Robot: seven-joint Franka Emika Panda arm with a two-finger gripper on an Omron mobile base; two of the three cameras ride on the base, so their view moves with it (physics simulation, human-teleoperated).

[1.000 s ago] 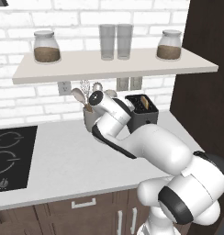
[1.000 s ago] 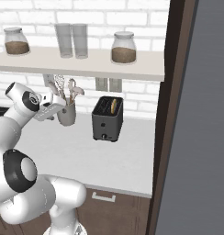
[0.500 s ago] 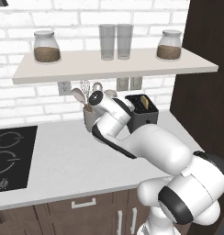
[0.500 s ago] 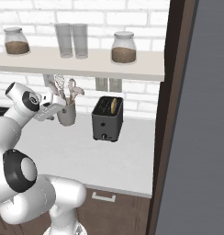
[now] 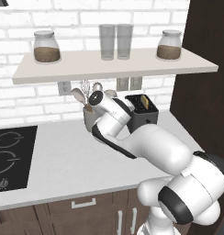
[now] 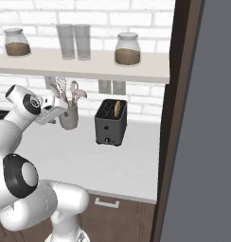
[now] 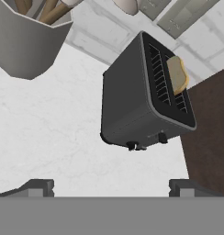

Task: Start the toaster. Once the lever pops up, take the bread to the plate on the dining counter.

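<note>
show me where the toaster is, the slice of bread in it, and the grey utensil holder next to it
toaster [image 6: 110, 128], right base view, on its black side wall.
bread [image 7: 177, 73], hand view, on the tan slice sticking out of one slot.
utensil holder [image 6: 68, 116], right base view, on the grey cup's front wall.

A white brick wall [image 5: 22, 98] runs behind a pale, faintly marbled worktop [image 5: 63, 160]. A long cream shelf [image 5: 109, 64] is fixed to the wall, with grey outlet plates [image 6: 111, 87] just beneath it. A black hob [image 5: 8, 158] is set into the worktop's left end. Dark brown cabinet fronts [image 5: 86, 213] with pale bar handles sit below. A tall dark panel [image 6: 176, 94], perhaps a cupboard side, closes the right end.
</note>
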